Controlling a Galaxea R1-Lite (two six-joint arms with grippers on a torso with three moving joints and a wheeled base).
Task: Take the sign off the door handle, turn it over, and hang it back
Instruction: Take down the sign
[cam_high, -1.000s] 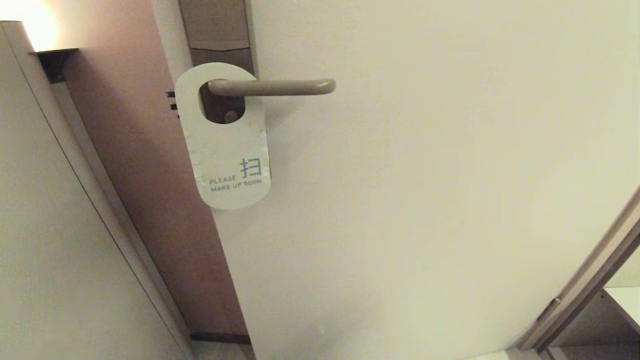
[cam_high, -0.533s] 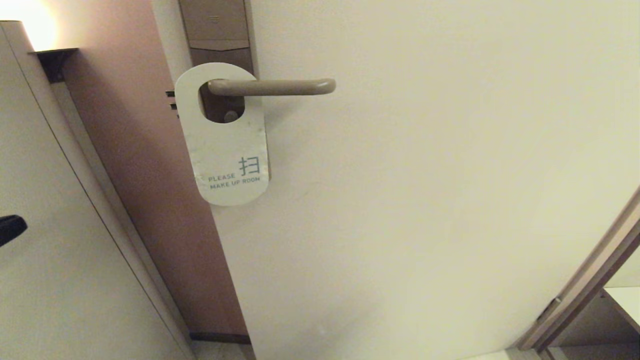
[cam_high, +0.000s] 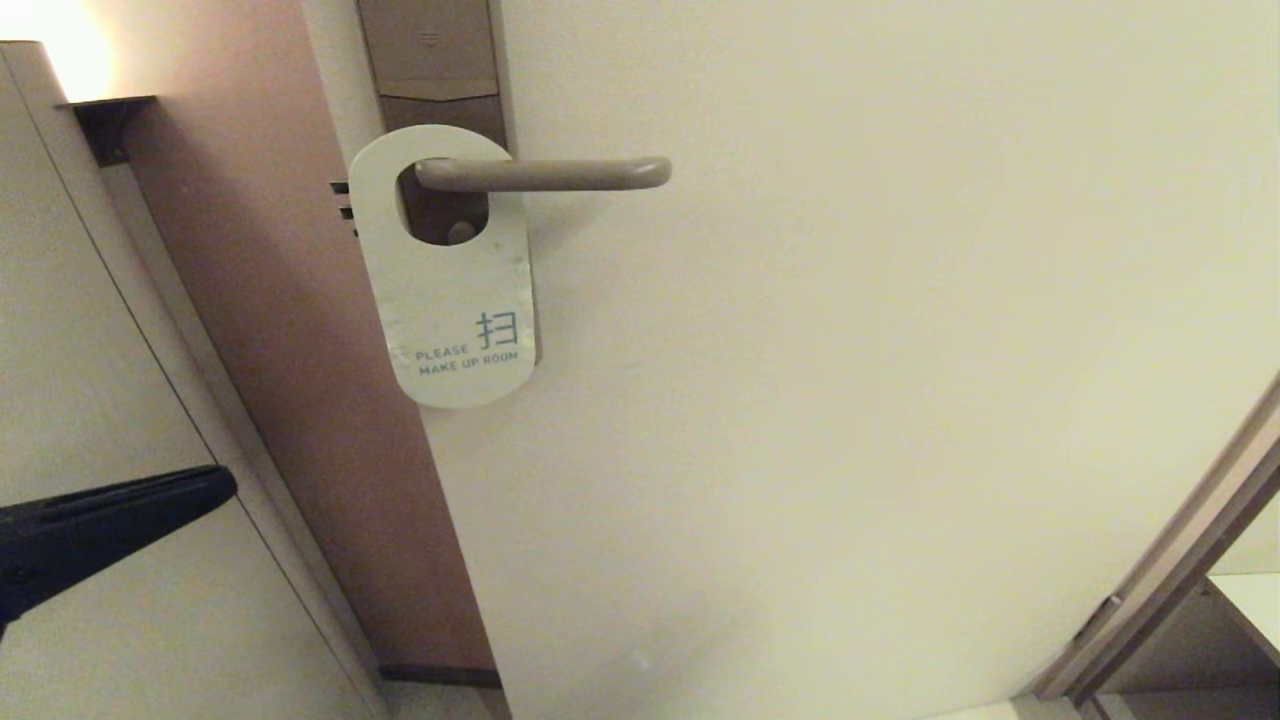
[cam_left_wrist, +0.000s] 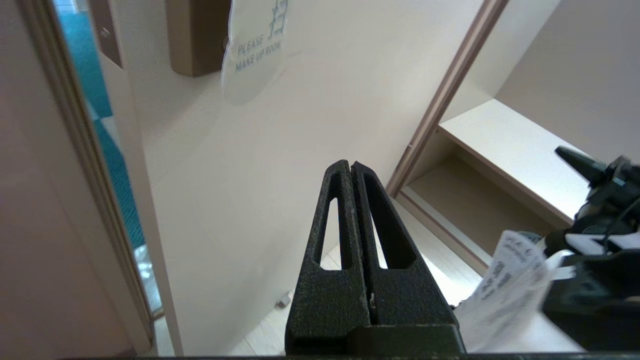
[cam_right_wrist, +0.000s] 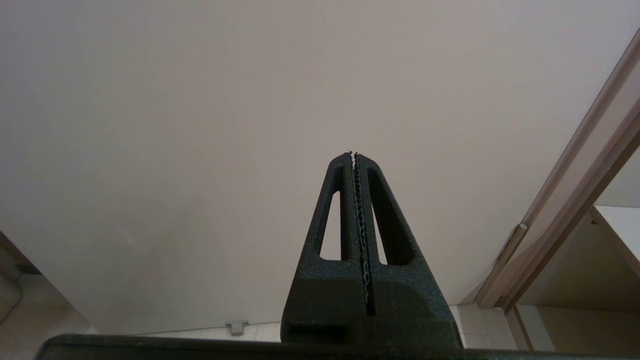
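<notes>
1. the sign (cam_high: 455, 290) hangs on the door handle (cam_high: 545, 174), white "please make up room" side out.
2. left claw (cam_high: 215, 485), clenched and empty, sits low left, well apart.
3. right claw (cam_right_wrist: 354, 156) is clenched, facing the door (cam_right_wrist: 200, 100).

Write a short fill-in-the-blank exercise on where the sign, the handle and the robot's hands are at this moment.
1. The sign hangs on the door handle with the side reading PLEASE MAKE UP ____ facing out.
2. The left hand is below the sign, and its fingers are ____.
3. The right hand points at the bare ____ and holds nothing.

Missing words: ROOM; shut; door
</notes>
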